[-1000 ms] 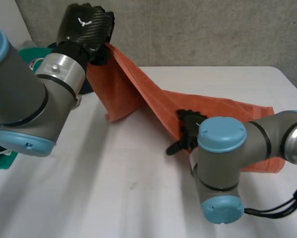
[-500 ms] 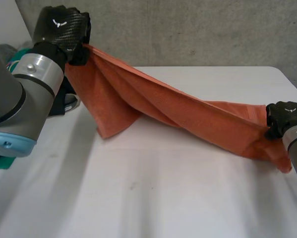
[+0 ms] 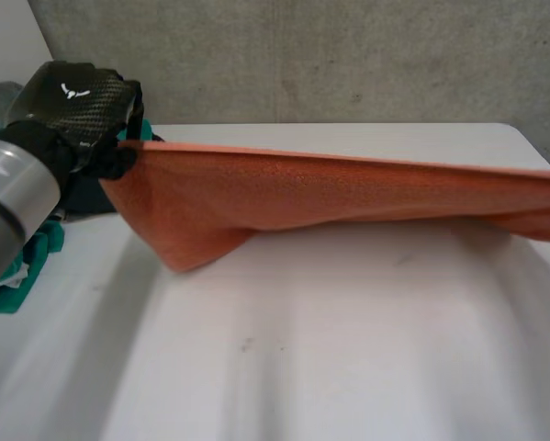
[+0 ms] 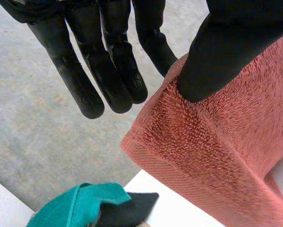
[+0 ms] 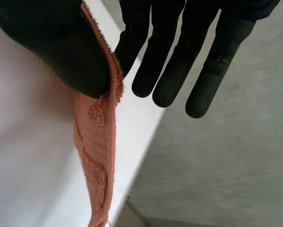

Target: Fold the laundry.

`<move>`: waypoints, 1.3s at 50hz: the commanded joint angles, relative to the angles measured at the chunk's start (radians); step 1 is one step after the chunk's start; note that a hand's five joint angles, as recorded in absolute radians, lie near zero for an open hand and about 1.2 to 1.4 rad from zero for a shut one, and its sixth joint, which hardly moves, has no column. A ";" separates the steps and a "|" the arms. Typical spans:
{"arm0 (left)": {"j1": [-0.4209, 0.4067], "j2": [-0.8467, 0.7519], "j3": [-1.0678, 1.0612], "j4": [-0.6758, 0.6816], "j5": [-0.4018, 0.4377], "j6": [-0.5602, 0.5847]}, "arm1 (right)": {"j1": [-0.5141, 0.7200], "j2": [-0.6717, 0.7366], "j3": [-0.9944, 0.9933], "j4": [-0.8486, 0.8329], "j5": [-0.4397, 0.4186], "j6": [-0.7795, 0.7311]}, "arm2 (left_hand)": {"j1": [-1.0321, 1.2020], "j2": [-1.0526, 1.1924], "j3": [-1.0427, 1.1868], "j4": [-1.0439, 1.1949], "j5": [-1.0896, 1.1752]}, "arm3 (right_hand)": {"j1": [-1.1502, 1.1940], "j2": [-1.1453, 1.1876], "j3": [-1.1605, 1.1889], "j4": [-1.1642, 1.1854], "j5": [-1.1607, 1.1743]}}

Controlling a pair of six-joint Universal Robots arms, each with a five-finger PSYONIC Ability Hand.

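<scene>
An orange towel (image 3: 330,188) hangs stretched above the white table (image 3: 302,349), its top edge taut from left to right. My left hand (image 3: 72,106) holds the towel's left corner. In the left wrist view its thumb (image 4: 217,56) pinches the towel (image 4: 212,161) near that corner against one finger, and the other fingers (image 4: 98,61) stay straight. In the right wrist view my right hand (image 5: 179,56) pinches the towel's thin edge (image 5: 96,156) between thumb (image 5: 47,42) and one finger, at the table's right side. A loose corner hangs clear of the table below my left hand.
A green cloth (image 3: 22,266) and a dark garment (image 3: 86,197) lie at the table's left end, behind my left hand; the green cloth (image 4: 80,205) lies under it in the left wrist view. A concrete wall (image 3: 348,55) stands behind the table.
My right hand has left the towel's middle, swung out past the right side of the head view and closed on the towel's end. My left hand has moved left and down. The towel is now stretched taut.
</scene>
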 commanded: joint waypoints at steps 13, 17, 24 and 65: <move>0.000 -0.415 0.149 -0.053 0.022 0.181 | -0.004 0.388 -0.135 0.010 0.038 -0.066 | 0.253 0.199 0.203 0.194 0.245 | 0.265 0.219 0.210 0.200 0.243; -0.008 -0.549 0.351 -0.017 0.024 0.203 | 0.024 0.476 -0.250 -0.111 0.050 -0.054 | 0.253 0.199 0.203 0.194 0.245 | 0.265 0.219 0.210 0.200 0.243; -0.011 -0.670 0.753 0.151 -0.030 0.204 | 0.125 0.545 -0.456 -0.510 0.122 -0.050 | 0.253 0.199 0.203 0.194 0.245 | 0.265 0.219 0.210 0.200 0.243; -0.019 -0.439 -0.159 0.467 -0.073 0.198 | 0.188 0.579 0.137 -0.828 -0.015 -0.004 | 0.253 0.199 0.203 0.194 0.245 | 0.265 0.219 0.210 0.200 0.243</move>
